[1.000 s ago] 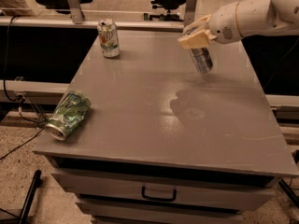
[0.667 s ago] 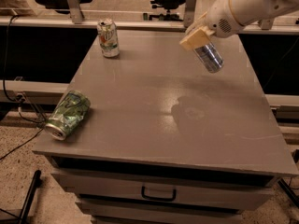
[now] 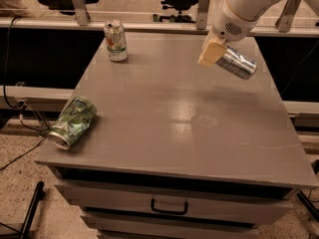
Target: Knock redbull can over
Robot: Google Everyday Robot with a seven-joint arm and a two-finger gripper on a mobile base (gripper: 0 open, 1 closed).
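Observation:
The redbull can (image 3: 238,63), slim and silver with bluish-grey markings, is held tipped far over above the back right of the grey table (image 3: 164,108), its top pointing down-right. My gripper (image 3: 213,53) hangs from the white arm that comes in from the upper right. It is right against the can's upper-left end. The can is clear of the table.
A white-and-green can (image 3: 115,40) stands upright at the back left. A dented green-patterned can (image 3: 73,121) lies on its side at the table's left front edge. A drawer with a handle (image 3: 169,206) is below the tabletop. Office chairs stand behind.
The redbull can has tipped from leaning to almost flat, its free end swinging to the right. The arm has moved sideways and turned and the gripper stays at the can's upper-left end.

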